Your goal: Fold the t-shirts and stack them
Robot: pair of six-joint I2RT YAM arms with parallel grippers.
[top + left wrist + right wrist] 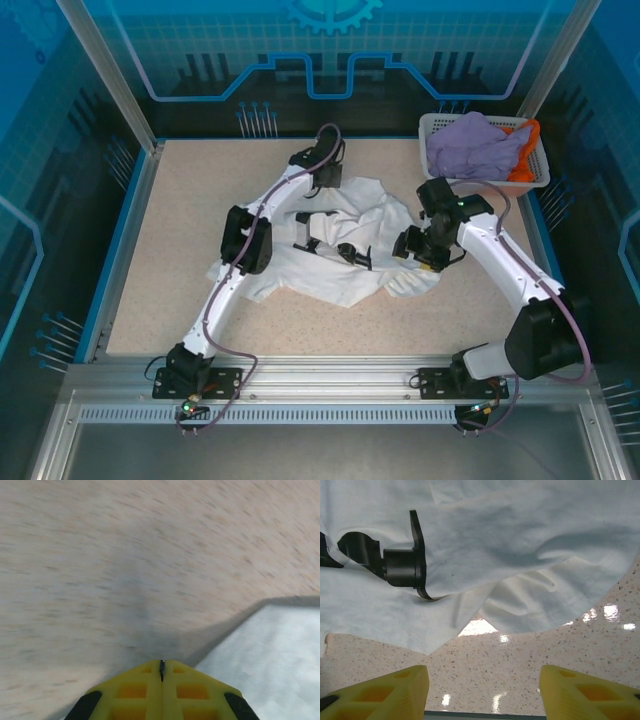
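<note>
Nearest the lens in the left wrist view, the left gripper has its yellow, window-cut fingers pressed together, only a thin dark seam between them. Beyond them lies the blurred, speckled table, and a flat corner of the white t-shirt sits at lower right with a shadow along its edge.

The right wrist view shows the right gripper spread wide, its two yellow fingertips at the bottom corners, holding nothing. Ahead of it is the shirt's rumpled hem, soft layered folds with a stitched edge, and the glossy black printed marks. The tabletop there is shiny, with bright glints.

The top view alone gives the whole layout. The white shirt lies crumpled in the middle of the table between the two arms, print upward. The left arm reaches its far edge and the right arm its right side. At the far right corner stands a white lattice basket heaped with a lavender t-shirt and an orange t-shirt.
</note>
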